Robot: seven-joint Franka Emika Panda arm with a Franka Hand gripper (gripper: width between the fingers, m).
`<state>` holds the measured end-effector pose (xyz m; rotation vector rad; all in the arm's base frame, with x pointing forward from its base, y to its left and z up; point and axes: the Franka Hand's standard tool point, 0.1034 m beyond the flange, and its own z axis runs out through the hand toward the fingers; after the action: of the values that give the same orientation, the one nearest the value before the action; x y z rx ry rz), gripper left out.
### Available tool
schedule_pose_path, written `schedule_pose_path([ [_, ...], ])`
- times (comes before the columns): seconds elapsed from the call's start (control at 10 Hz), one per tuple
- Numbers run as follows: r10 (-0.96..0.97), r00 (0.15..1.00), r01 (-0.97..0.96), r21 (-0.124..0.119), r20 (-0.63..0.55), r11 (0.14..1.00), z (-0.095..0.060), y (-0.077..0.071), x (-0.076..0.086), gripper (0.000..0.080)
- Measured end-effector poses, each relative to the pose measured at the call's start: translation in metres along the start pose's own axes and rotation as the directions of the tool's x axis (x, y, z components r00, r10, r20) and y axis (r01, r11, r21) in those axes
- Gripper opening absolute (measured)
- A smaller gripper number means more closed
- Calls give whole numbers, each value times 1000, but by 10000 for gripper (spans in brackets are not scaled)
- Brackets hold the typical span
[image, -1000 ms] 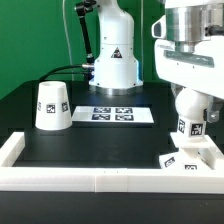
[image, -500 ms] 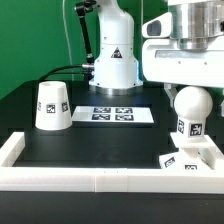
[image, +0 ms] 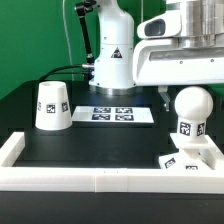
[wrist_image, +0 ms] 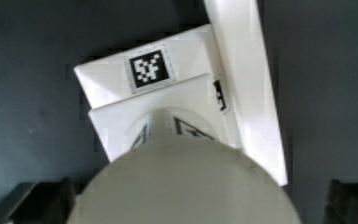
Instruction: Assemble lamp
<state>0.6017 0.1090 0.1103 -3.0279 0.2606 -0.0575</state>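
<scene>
The white ball-headed bulb (image: 189,110) stands upright on the flat square base (image: 188,156) at the exterior view's right, against the white rail. My gripper (image: 190,91) hangs around the bulb's head, open, with a finger on each side and apart from it. In the wrist view the bulb's head (wrist_image: 176,175) fills the foreground between the dark fingers (wrist_image: 44,200), and the base (wrist_image: 149,72) with its tag lies below it. The cup-like shade (image: 52,105) stands alone at the exterior view's left.
The marker board (image: 120,114) lies flat in the middle at the back. A white rail (image: 90,180) borders the table's front and sides; it also shows in the wrist view (wrist_image: 247,60). The arm's white pedestal (image: 115,60) stands behind the board.
My gripper has turned, with its open fingers still around the bulb's head. The bulb stays standing on the base, now uncovered.
</scene>
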Motion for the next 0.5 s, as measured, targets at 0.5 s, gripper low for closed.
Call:
schedule_pose_path([
  [0.5,-461,887,460,-49,-27,887,1,5,6,699],
])
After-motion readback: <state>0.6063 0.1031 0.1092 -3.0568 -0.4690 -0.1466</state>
